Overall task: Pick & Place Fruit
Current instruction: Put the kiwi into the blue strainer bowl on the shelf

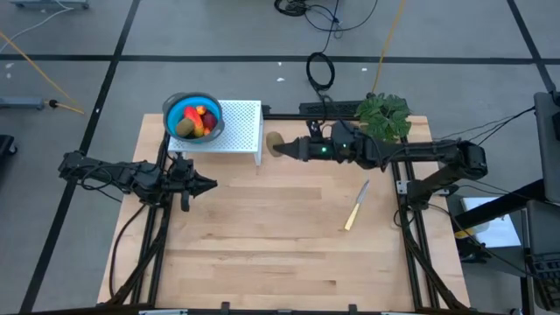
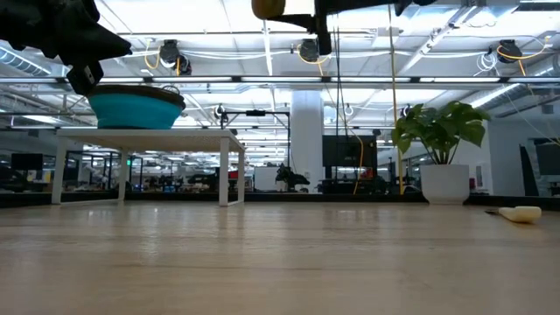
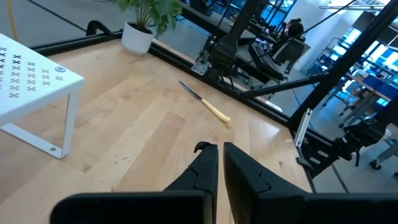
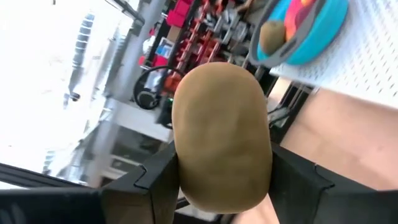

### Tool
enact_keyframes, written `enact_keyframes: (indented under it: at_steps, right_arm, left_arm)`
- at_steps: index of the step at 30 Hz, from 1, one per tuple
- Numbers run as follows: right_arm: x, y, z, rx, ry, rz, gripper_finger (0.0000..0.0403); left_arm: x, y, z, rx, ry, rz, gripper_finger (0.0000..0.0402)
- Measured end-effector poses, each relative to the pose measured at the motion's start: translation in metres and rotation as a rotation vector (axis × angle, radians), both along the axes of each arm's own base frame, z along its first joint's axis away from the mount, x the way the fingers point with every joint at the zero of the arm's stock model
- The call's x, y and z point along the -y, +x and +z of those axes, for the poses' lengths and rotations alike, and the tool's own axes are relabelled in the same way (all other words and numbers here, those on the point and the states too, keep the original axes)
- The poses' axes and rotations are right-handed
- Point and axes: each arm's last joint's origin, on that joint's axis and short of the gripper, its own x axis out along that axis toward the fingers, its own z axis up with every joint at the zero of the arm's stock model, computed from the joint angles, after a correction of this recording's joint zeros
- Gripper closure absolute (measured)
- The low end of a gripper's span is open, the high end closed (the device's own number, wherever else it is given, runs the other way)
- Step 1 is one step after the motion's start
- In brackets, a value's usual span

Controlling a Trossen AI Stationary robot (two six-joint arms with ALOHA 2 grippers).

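Note:
A blue bowl (image 1: pixel 194 116) stands on a small white perforated stand (image 1: pixel 241 131) at the table's far left; it holds several toy fruits, among them red-orange pieces and a brown-green kiwi (image 1: pixel 185 128). My right gripper (image 1: pixel 282 147) is raised beside the stand's right edge, shut on a second brown kiwi (image 1: pixel 274 143), which fills the right wrist view (image 4: pixel 221 134). My left gripper (image 1: pixel 210 184) hovers shut over the table's left side, in front of the stand, touching nothing (image 3: pixel 220 152). My right gripper pinches the brown kiwi (image 4: pixel 221 134) between its two fingers (image 4: pixel 158 180), one on each long side of the oval. The fingers reach level from the table's right. The kiwi is lifted clear of the table, high in the low view (image 2: pixel 268 8).
A pale yellow knife-like utensil (image 1: pixel 355 207) lies on the table right of centre. A potted green plant (image 1: pixel 383 115) stands at the far right edge. Cables lie on the floor beyond the table. Bare wood lies between the stand and the near edge.

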Motion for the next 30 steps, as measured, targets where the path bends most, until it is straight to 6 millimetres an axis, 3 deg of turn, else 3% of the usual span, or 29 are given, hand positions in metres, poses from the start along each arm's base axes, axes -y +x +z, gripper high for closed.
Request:
enact_keyframes:
  at_steps: [6, 16, 22, 30]
  right_arm:
    - [0.011, -0.002, 0.006, 0.064, 0.149, 0.061, 0.0211]
    - [0.015, -0.003, 0.008, 0.083, 0.14, 0.059, 0.0211]
    - [0.006, -0.001, 0.005, 0.048, -0.156, 0.081, 0.0208]
    - [-0.009, 0.0, -0.014, -0.168, -0.613, 0.101, 0.0212]
  left_arm:
    - [0.0, 0.0, 0.0, 0.0, 0.0, 0.001, 0.0378]
    - [0.0, 0.0, 0.0, 0.0, -0.009, 0.002, 0.0378]
    - [0.0, 0.0, 0.0, 0.003, -0.064, 0.012, 0.0378]
    - [0.001, 0.003, 0.006, 0.061, -0.094, 0.013, 0.0378]
